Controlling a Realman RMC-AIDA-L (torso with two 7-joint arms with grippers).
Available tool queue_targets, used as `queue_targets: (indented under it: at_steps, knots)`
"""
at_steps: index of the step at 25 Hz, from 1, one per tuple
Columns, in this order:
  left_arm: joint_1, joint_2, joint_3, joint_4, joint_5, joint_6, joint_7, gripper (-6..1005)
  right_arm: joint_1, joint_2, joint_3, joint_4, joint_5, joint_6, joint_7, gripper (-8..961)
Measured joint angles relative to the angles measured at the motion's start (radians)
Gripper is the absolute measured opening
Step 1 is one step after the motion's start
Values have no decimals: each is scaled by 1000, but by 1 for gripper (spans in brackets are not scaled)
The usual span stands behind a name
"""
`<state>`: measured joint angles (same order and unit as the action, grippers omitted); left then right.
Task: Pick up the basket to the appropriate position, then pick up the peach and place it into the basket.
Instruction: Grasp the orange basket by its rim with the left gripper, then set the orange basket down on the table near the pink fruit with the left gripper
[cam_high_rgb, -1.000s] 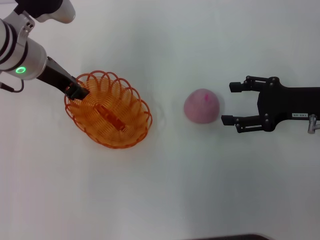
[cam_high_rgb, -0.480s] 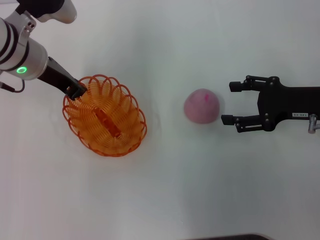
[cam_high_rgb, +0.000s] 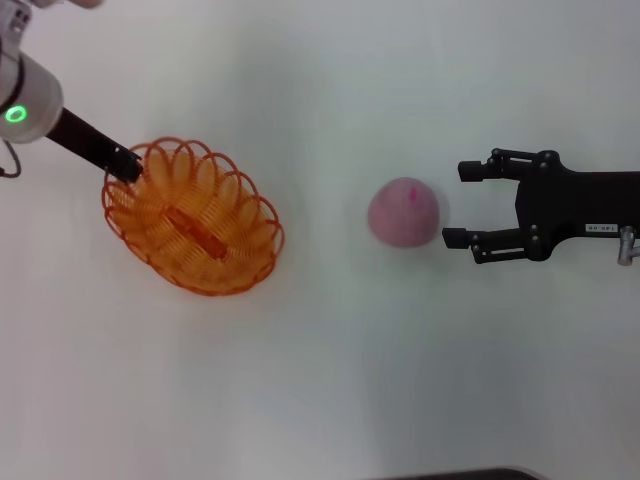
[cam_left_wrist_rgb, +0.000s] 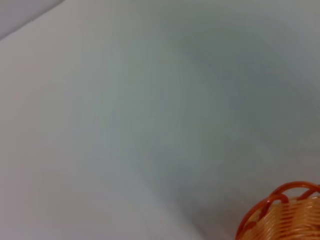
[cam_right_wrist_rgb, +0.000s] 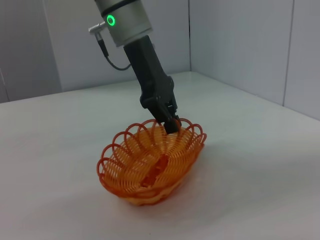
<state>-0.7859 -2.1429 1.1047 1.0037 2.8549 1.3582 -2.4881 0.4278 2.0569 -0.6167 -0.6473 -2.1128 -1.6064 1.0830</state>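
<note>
From the head view, the left gripper is clamped on the basket rim on the table; the right gripper, fingers apart, sits just beside the peach. The left wrist view shows mostly bare table, with basket rim loops in the lower right corner. The right wrist view shows the basket tilted, its gripped end raised.

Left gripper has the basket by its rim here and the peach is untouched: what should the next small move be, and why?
Probably the left gripper should set the basket down and let go. It grips the rim and, in the right wrist view, the basket hangs tilted. The peach lies apart on the table, with the open right gripper beside it, so a settled basket comes first.
</note>
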Motion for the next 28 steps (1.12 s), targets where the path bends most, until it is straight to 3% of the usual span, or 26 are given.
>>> queue_targets:
  at_steps: [10,20,24,28]
  knots:
    - [-59,15,-231,-61,-34,203,-12,93,-1,0,2,0,1,-9,1,904]
    - [-23,35,-402,-75,-86,279,-24,54,-1,-1,2,0,1,-10,2,904]
    - [4,27,-462,-68,-88,298,-28,51,-2,-1,2,0,1,-11,2,904]
    - [51,0,-484,-30,-99,288,-42,50,-1,-1,2,0,2,-11,2,904]
